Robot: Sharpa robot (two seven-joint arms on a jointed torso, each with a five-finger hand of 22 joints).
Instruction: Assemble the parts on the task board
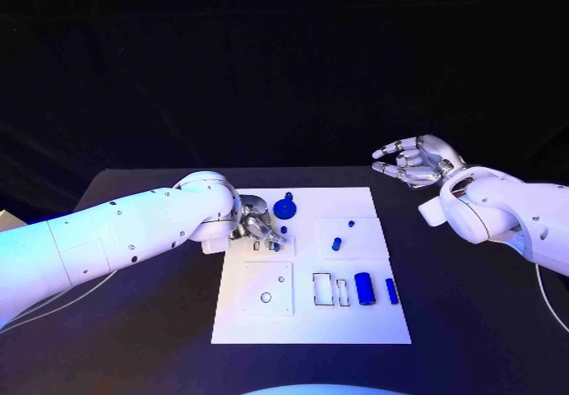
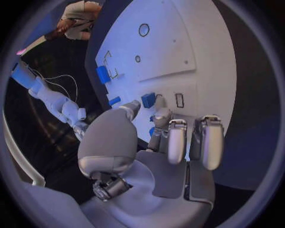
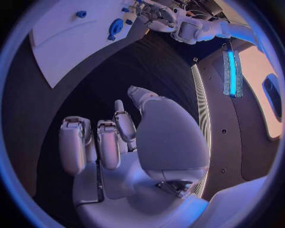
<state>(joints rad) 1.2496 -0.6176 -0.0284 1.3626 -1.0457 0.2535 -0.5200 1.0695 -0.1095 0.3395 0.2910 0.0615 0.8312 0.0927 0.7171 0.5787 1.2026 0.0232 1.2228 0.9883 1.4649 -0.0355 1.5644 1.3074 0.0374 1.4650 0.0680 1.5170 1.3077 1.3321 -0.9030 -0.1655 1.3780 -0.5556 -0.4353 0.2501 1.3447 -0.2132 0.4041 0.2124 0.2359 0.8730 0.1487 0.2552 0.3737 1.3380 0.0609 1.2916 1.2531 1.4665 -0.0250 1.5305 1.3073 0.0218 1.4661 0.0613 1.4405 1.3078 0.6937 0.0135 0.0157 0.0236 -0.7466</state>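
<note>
The white task board [image 1: 311, 325] lies in the middle of the table. My left hand [image 1: 259, 226] hovers over its far left part, fingers curled toward the surface. A small blue part [image 2: 148, 100] lies just off the thumb tip [image 2: 133, 107], and another bit of blue [image 2: 152, 131] shows under the fingers; a grip is not clear. A round blue part [image 1: 286, 207] stands beside that hand. Two small blue parts [image 1: 337, 243] lie right of it, and two blue blocks [image 1: 365, 290] near the right edge. My right hand [image 1: 413, 160] hangs raised beyond the far right corner, fingers apart and empty.
A square inset plate [image 1: 268, 288] with two round holes and rectangular slots [image 1: 322, 288] fill the board's near half. Black tabletop [image 1: 474, 313] surrounds the board. The right wrist view shows the board [image 3: 65, 52], the round blue part [image 3: 116, 27] and my left hand [image 3: 156, 13] far off.
</note>
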